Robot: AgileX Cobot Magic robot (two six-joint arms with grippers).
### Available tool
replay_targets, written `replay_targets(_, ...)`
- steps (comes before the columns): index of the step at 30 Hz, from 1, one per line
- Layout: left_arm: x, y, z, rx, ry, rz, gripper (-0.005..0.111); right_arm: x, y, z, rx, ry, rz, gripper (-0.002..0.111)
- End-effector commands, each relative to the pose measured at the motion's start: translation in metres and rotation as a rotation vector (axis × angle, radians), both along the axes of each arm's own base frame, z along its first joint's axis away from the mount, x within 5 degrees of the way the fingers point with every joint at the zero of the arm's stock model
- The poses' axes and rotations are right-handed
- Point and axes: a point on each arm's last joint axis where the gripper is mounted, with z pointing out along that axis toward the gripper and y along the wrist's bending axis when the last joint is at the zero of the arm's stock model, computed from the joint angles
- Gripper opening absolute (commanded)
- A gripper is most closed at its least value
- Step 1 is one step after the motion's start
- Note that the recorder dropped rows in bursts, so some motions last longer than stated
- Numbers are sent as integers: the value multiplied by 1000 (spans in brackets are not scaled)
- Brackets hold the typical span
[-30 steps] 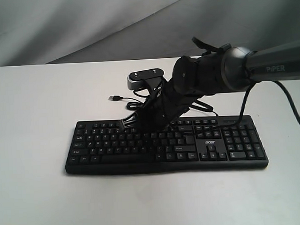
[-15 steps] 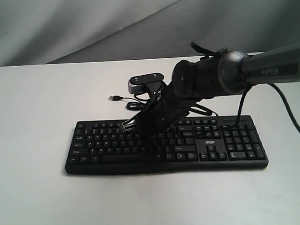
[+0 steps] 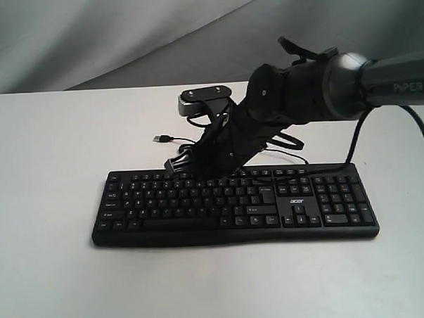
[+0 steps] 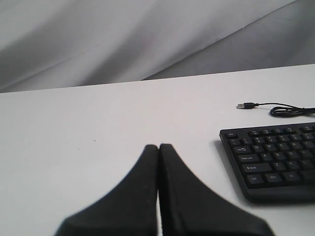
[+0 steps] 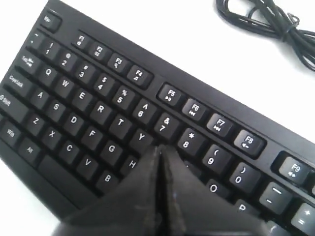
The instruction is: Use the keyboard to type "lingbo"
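The black acer keyboard (image 3: 299,210) lies across the white table, its USB cable (image 3: 170,139) trailing behind it. My right gripper (image 3: 172,164) reaches in from the right and hangs shut just above the upper key rows, left of the keyboard's middle. In the right wrist view its fingertips (image 5: 162,147) are pressed together over the keyboard (image 5: 74,105), between the Y and 8 keys, hiding the U key area. My left gripper (image 4: 158,146) is shut over bare table, well to the left of the keyboard's (image 4: 268,155) left end, and is out of the exterior view.
The coiled cable (image 5: 268,24) lies on the table behind the function keys. A grey cloth backdrop (image 3: 122,36) rises behind the table's far edge. The right arm (image 3: 315,94) spans above the keyboard's right half.
The right gripper has lifted off the keys and drawn back towards the function row; its wrist sits higher than a second ago.
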Motion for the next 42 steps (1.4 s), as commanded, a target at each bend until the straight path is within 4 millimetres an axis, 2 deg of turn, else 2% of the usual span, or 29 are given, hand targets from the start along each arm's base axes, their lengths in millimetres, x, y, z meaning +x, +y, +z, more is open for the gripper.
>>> replay_targets(1, 0, 0, -1, -11, -5, 2, 1, -14, 13, 5, -17, 13, 74, 0)
replay_targets(6, 0, 0, -1, -11, -5, 2, 1, -28, 26, 1, -29, 25, 120, 0)
replay_targets(10, 0, 0, -1, -11, -5, 2, 1, -31, 23, -4, -38, 47, 92, 0)
replay_targets(30, 0, 0, -1, -11, -5, 2, 1, -27, 24, -5, -40, 5, 85, 0)
replay_targets(42, 0, 0, -1, -11, -5, 2, 1, -26, 24, -16, -49, 22, 80, 0)
